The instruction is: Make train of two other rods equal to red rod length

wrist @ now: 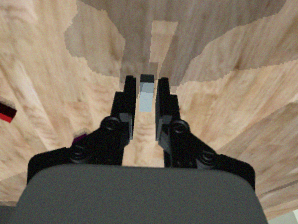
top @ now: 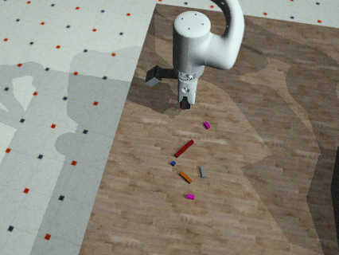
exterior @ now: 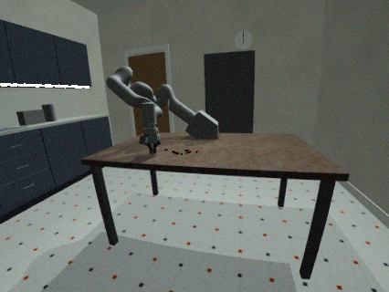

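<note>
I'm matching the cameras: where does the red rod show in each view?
Top: red rod near the centre, lying diagonally, below the gripper.
Exterior: a tiny red mark on the table, just right of the gripper.
Wrist: only its end shows, cut off at the left edge.
Shared landmark: the gripper.
</note>
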`<action>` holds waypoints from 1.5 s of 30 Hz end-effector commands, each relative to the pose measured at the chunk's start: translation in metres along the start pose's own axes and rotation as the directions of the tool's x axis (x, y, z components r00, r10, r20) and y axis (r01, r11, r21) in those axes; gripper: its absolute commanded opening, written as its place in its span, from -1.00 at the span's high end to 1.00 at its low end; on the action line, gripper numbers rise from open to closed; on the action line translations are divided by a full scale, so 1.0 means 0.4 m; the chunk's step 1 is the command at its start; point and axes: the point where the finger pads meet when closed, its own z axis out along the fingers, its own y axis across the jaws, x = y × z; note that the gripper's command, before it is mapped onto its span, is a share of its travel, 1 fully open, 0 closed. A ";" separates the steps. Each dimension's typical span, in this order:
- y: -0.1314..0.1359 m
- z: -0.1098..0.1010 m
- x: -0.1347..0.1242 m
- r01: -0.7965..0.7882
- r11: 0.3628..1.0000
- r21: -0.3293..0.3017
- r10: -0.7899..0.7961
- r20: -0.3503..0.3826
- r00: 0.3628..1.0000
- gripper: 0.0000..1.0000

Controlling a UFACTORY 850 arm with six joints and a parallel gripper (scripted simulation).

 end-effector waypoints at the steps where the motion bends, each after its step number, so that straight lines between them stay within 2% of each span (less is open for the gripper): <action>1: 0.000 -0.001 0.001 0.000 1.000 0.000 0.000 -0.001 1.000 0.92; 37: 0.000 -0.003 0.001 0.000 1.000 0.000 0.000 -0.001 1.000 0.92; 41: 0.000 -0.028 0.001 0.000 1.000 0.000 0.000 -0.001 1.000 0.92; 45: 0.000 -0.089 0.001 0.000 1.000 0.000 0.000 -0.001 1.000 0.92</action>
